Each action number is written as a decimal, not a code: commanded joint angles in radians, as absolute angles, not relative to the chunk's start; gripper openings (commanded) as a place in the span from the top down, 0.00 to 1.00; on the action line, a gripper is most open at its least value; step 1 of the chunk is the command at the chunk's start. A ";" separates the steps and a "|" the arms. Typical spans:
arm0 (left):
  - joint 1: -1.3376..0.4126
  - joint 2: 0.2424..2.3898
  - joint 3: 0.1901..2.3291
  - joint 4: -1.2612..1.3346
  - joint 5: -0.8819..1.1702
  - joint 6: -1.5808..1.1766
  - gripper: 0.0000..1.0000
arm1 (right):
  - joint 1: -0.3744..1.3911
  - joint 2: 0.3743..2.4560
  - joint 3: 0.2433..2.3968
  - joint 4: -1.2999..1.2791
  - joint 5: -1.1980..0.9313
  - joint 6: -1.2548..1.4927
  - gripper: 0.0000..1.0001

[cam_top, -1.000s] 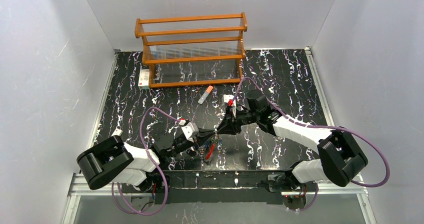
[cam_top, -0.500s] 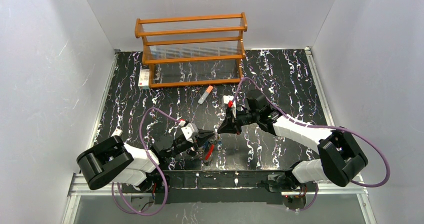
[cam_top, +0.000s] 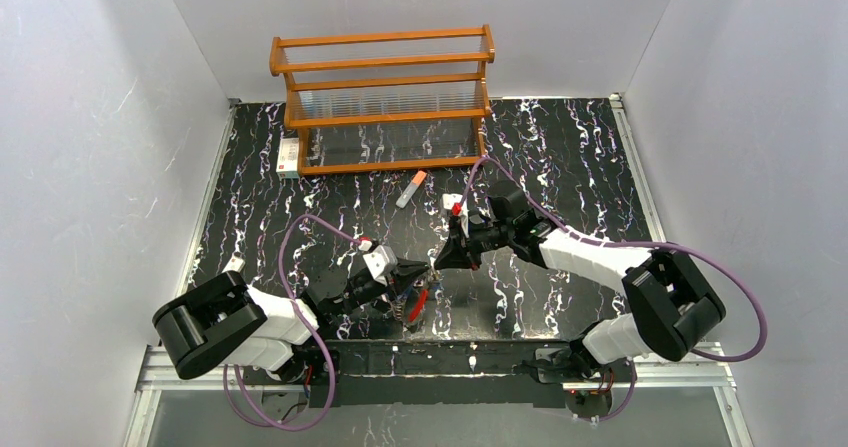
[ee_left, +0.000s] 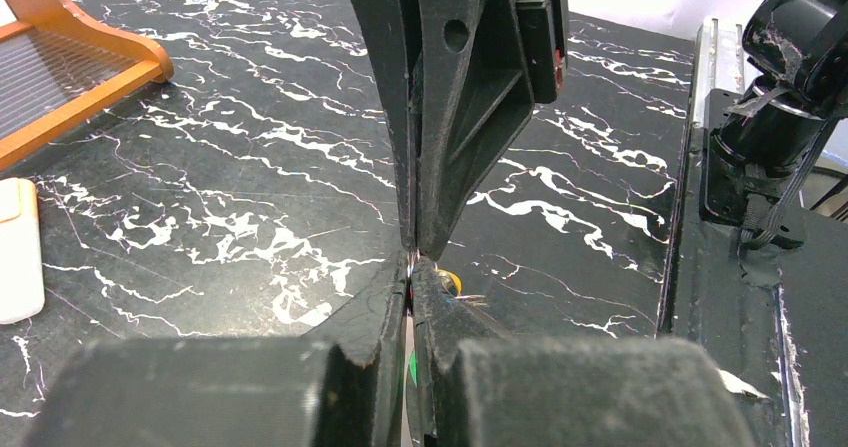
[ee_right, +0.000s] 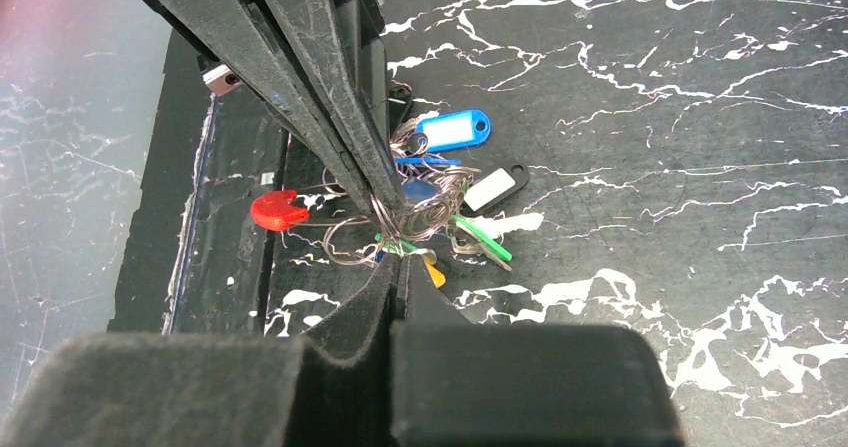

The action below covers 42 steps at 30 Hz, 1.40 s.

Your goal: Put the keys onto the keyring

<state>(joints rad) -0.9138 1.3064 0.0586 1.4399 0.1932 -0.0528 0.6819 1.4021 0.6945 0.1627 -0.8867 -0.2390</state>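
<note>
Tip to tip at the near edge of the black, white-veined surface [cam_top: 560, 157]: the left tool [cam_top: 426, 275] and the right tool [cam_top: 438, 263] meet nose to nose above the keys [cam_top: 413, 305]. The left tool's fingers are pressed together, pinching the thin wire of the keyring [ee_right: 279, 210]. The wire's silvery loops gather at the tool's tip and a red tag juts out to one side. The right tool's fingers are also pressed flat together, ending just short of the left tool's. Whether they grip any wire or key cannot be made out.

The right wrist view shows the bunch tangled in the loops just beyond both tips — a blue-headed key [ee_right: 453, 130], a green one [ee_right: 482, 235], a sliver of yellow [ee_right: 433, 274] and a black-rimmed tag with a white face [ee_right: 493, 189]. Whether the bunch rests on the surface or hangs just over it is unclear.

Well apart, toward the back wall, stands a wooden rack [cam_top: 385, 97]. A grey stick with an orange cap [cam_top: 410, 189] lies in front of the rack — between it and the tools.
</note>
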 commanded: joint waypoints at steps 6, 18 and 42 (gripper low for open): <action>-0.918 1.295 0.072 1.560 0.205 -0.058 1.00 | 0.683 1.426 0.664 0.290 -0.925 -0.204 0.99; -0.917 1.305 0.069 1.578 0.200 -0.061 1.00 | 0.698 1.426 0.621 0.325 -0.981 -0.241 0.96; -0.917 1.267 0.055 1.582 0.216 -0.070 1.00 | 0.696 1.283 0.509 0.700 -0.832 -0.029 0.45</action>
<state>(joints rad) -0.9138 1.2976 0.0536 1.5120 0.2031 -0.0715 0.6960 1.2442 0.5056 0.5686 -0.8410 -0.1070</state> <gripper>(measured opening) 0.016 0.563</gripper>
